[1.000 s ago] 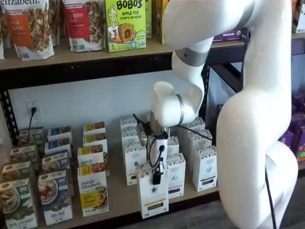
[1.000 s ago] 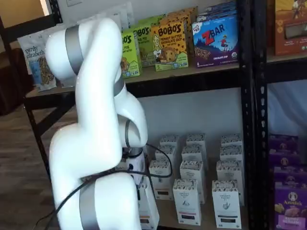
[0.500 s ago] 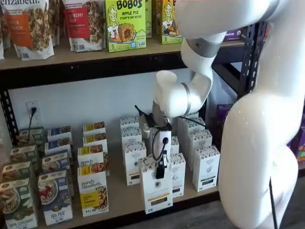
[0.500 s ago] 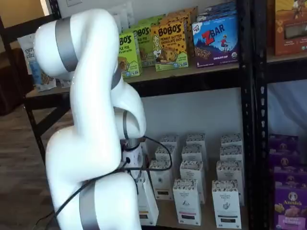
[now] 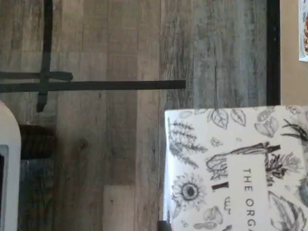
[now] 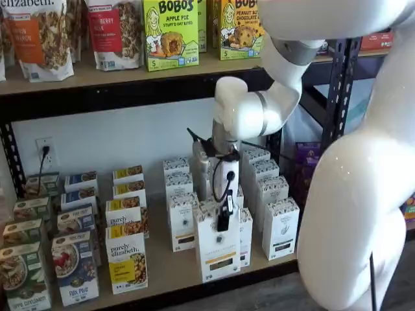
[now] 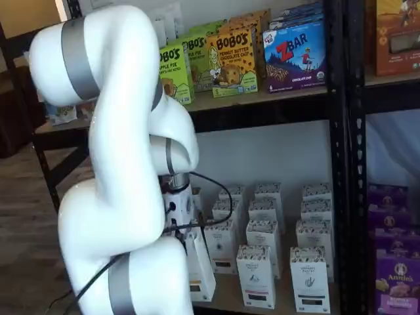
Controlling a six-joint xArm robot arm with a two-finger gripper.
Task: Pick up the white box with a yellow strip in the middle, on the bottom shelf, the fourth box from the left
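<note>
The white box (image 6: 218,249) looks like matt printed cardboard, with fine drawn leaves and flowers on its top (image 5: 236,168). The bottom shelf (image 6: 165,269) is a light, smooth wooden board with a black metal front rail. The robot arm (image 6: 353,194) has a glossy white plastic shell. The floor (image 5: 110,130) is grey wood planks with visible grain.

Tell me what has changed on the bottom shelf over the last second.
The gripper, shut on the white box, has carried it upward and a little to the right: the box's base now sits higher against the bottom shelf rail than before. The arm's upper joints have risen with it. The grip has not changed, and the other cartons on the shelf stand where they were.
</note>
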